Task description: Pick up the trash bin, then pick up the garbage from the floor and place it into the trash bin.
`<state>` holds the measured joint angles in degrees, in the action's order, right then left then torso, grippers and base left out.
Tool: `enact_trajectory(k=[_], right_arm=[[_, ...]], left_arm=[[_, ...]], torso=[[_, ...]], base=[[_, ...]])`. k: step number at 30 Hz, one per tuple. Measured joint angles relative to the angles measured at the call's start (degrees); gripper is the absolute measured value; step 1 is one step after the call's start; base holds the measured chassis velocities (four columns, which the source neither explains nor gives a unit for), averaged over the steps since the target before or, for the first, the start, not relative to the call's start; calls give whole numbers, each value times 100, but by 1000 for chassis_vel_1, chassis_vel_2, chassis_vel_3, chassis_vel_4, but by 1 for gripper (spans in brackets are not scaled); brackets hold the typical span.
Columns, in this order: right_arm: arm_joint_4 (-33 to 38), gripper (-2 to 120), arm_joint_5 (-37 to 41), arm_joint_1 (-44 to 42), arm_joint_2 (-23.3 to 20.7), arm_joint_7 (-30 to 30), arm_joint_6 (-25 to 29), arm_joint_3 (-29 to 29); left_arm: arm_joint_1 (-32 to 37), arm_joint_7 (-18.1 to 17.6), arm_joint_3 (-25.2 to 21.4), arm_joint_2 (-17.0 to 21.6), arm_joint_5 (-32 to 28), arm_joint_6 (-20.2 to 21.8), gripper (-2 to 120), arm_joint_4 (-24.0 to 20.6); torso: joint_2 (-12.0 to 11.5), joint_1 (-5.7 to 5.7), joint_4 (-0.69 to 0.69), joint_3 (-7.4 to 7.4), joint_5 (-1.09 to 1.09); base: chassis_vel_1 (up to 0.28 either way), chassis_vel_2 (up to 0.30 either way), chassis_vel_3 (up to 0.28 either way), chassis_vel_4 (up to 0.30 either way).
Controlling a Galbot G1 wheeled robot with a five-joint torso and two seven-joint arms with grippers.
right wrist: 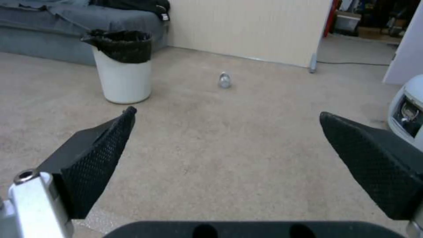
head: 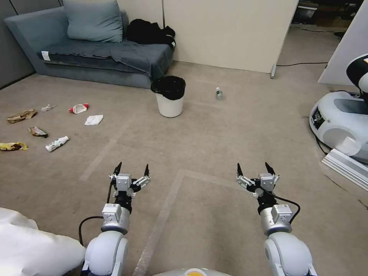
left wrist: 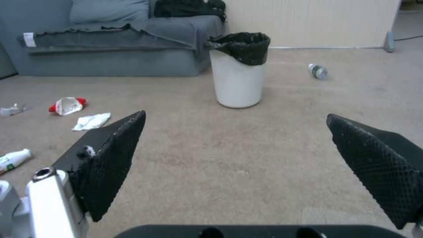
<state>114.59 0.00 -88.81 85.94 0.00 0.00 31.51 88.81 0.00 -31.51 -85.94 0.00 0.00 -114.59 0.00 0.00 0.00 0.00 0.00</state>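
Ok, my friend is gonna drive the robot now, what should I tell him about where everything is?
Left gripper: open, holding nothing, up over bare carpet.
Right gripper: open, holding nothing, same height.
Bin: standing on the floor ahead, by the sofa corner, not picked up.
Litter: wrappers, tissue and a white bottle on the floor to the left; a clear bottle right of the bin.
Done: nothing.
Left: get the bin, then put every piece in it.
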Motion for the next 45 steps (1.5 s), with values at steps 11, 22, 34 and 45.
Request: enact_trajectory(k=[11, 22, 34, 45], right_arm=[[2, 100, -1, -7, 1, 0, 0, 0], [1406, 100, -465, -1359, 410, -30, -19, -269], [2143, 100, -701, -2079, 619, -101, 94, -442], [2038, 100, -647, -2061, 634, -229, 390, -496]], left_arm=[[0, 0, 0, 0, 0, 0, 100, -1], [528, -274, -31, 12, 197, 1290, 100, -1060], [1277, -683, -36, 38, 441, 3133, 100, -2565], [1327, -711, 77, 46, 425, 3291, 100, -2681]], torso=[[0, 0, 0, 0, 0], [0, 0, 0, 0, -1], [0, 0, 1, 0, 1], [0, 0, 0, 0, 0]], base=[[0, 0, 0, 0], [0, 0, 0, 0], [0, 0, 0, 0], [0, 0, 0, 0]])
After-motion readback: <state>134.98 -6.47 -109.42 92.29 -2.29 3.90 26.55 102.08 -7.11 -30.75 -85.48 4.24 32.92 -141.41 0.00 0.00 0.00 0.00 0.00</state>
